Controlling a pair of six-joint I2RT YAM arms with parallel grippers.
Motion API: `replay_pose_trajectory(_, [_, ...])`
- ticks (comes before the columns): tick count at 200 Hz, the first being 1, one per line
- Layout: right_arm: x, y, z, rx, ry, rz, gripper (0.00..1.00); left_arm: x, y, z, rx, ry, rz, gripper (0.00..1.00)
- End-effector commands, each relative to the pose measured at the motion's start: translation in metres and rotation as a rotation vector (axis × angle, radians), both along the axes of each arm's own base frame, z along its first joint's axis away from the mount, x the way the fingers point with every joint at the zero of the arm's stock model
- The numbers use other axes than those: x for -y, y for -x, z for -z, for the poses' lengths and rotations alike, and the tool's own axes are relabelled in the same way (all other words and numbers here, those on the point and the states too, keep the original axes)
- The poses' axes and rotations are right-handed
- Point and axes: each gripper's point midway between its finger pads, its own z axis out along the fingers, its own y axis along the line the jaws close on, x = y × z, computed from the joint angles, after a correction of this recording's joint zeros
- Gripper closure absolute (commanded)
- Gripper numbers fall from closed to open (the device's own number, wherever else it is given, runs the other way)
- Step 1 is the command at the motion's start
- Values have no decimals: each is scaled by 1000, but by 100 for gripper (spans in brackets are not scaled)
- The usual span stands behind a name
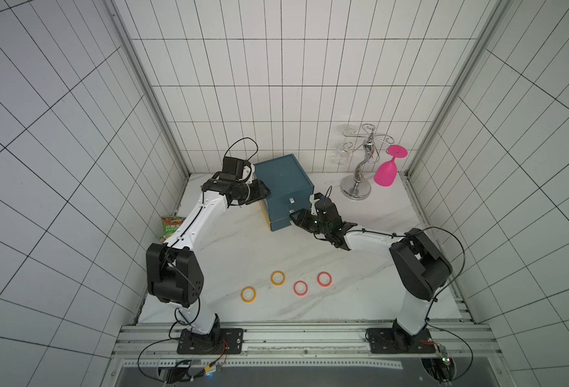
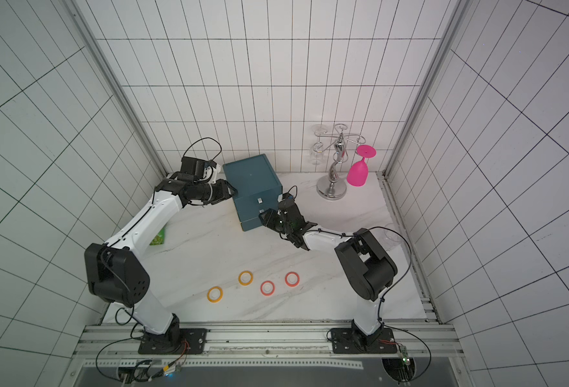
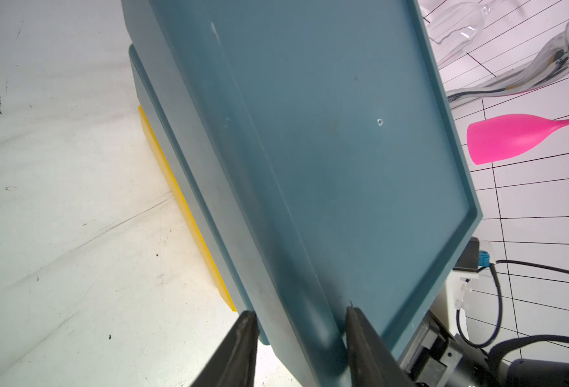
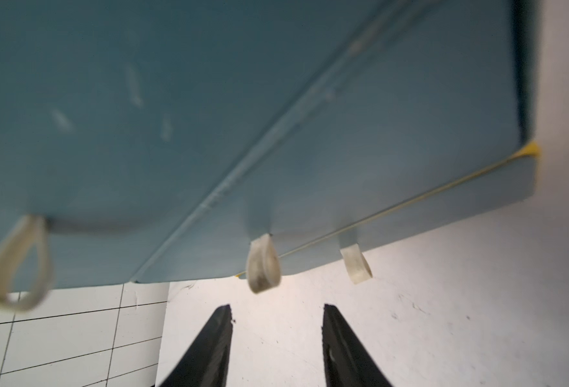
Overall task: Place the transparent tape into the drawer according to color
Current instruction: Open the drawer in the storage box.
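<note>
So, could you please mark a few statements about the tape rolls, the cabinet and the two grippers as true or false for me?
1. A purple roll lies on the table. False: only orange-yellow rolls and red-pink rolls show on the table.
2. The left gripper clamps an edge of the drawer cabinet. True.
3. The right gripper holds a tape roll. False: its jaws stand open and empty, close to the pull tabs.
4. The pink glass hangs upside down on the silver rack. True.
</note>
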Motion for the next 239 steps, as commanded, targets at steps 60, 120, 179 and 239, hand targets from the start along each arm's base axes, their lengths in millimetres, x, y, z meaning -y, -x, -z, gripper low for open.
replay_pose_trajectory(60, [-1,-19,-17,42,-46,36,53,-10,5,2,-9,-26,-8,54])
replay_pose_trajectory(120, [-7,-29,-19,48,-69,40,55,-10,4,4,-15,-23,-8,54])
replay_pose_trajectory(179, [-12,-35,-27,68,-119,47,57,-11,4,3,-10,-21,-8,54])
replay_pose_trajectory(239, [-15,-39,-22,56,-132,53,65,-10,4,3,-12,-17,-5,54])
